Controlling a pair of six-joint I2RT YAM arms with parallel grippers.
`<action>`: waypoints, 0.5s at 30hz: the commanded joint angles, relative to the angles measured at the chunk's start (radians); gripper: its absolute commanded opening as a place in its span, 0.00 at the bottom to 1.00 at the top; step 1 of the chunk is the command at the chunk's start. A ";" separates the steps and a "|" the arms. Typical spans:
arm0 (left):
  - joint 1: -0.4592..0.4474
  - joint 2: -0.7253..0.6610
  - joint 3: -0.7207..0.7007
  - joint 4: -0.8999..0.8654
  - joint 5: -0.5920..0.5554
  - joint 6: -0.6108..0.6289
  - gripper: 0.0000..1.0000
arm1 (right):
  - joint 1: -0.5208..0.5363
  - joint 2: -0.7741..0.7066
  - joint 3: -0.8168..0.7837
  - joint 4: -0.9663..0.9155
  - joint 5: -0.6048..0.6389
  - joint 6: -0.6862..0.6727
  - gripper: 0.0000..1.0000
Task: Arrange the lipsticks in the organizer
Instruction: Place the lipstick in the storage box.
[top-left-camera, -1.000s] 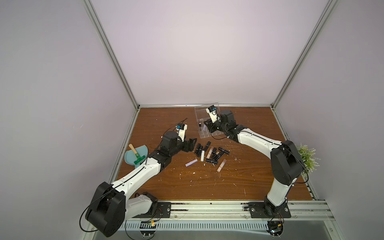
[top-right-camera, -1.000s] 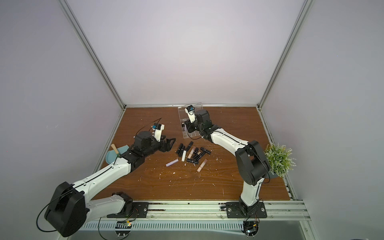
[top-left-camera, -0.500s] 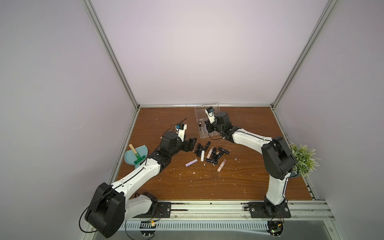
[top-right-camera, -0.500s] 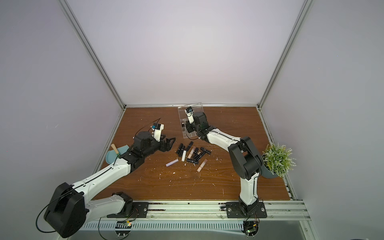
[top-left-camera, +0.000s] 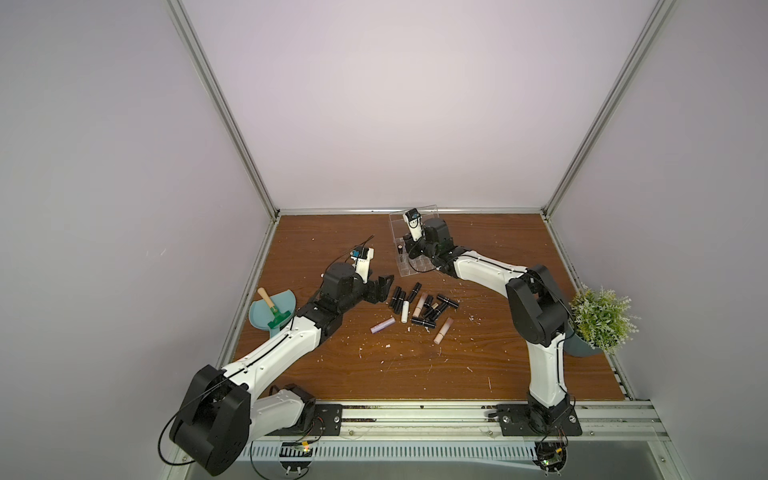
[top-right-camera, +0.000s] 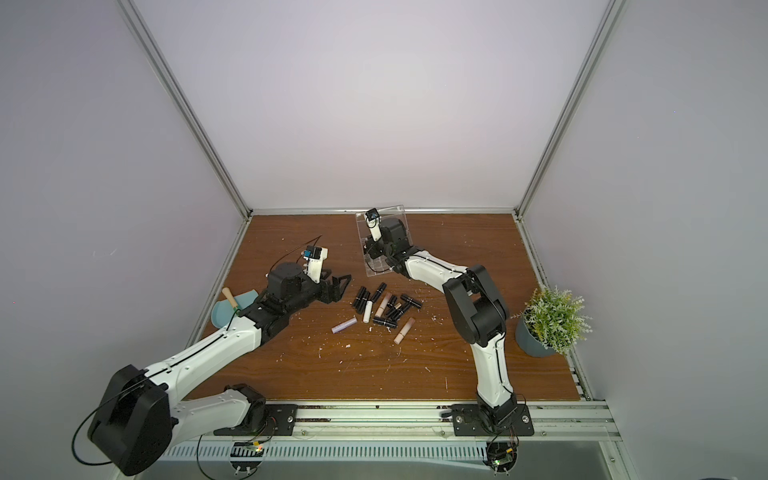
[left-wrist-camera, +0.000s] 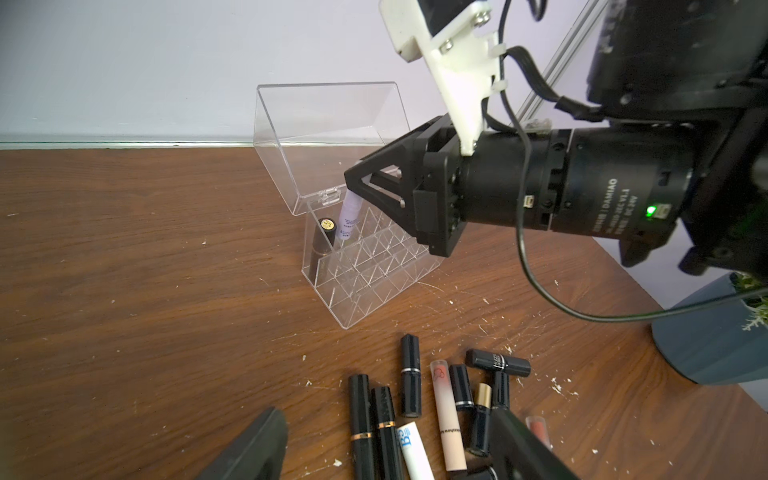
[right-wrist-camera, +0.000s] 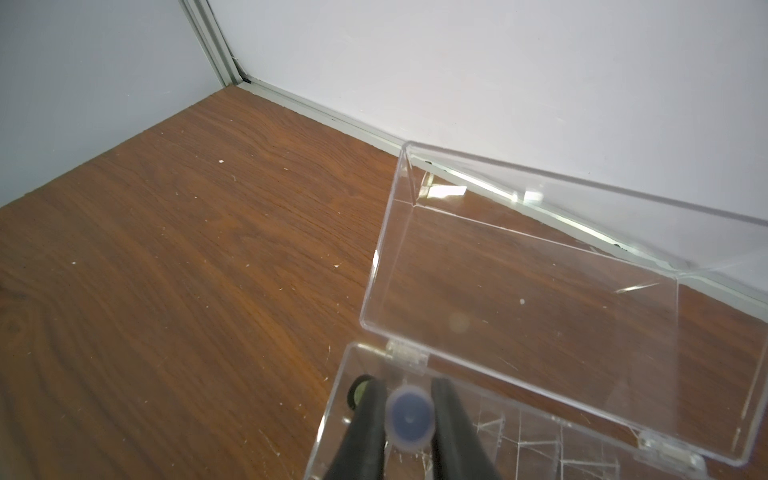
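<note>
While right claw (right-wrist-camera: 409, 395) clamps lavender lipstick (left-wrist-camera: 347, 218), long axis near-vertical, lower end in organizer (left-wrist-camera: 374, 286), left claw (top-left-camera: 382, 287) apart

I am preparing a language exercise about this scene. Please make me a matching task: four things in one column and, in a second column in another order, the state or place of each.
Things
1. left gripper
2. right gripper
3. black gold-topped lipstick
4. green tool

States and places
A. lies in the blue dustpan
B. stands in a compartment of the organizer
C. open, holds nothing
D. shut on a lavender tube

Pairs: 1-C, 2-D, 3-B, 4-A
</note>
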 joint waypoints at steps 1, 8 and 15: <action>0.007 0.004 -0.005 0.029 0.000 -0.003 0.81 | 0.000 -0.009 0.041 0.024 0.019 -0.016 0.15; 0.007 0.008 -0.005 0.031 0.004 -0.006 0.81 | -0.010 0.007 0.046 0.021 0.018 -0.014 0.15; 0.007 0.015 0.003 0.018 0.010 -0.008 0.81 | -0.014 0.013 0.050 0.002 0.016 -0.014 0.24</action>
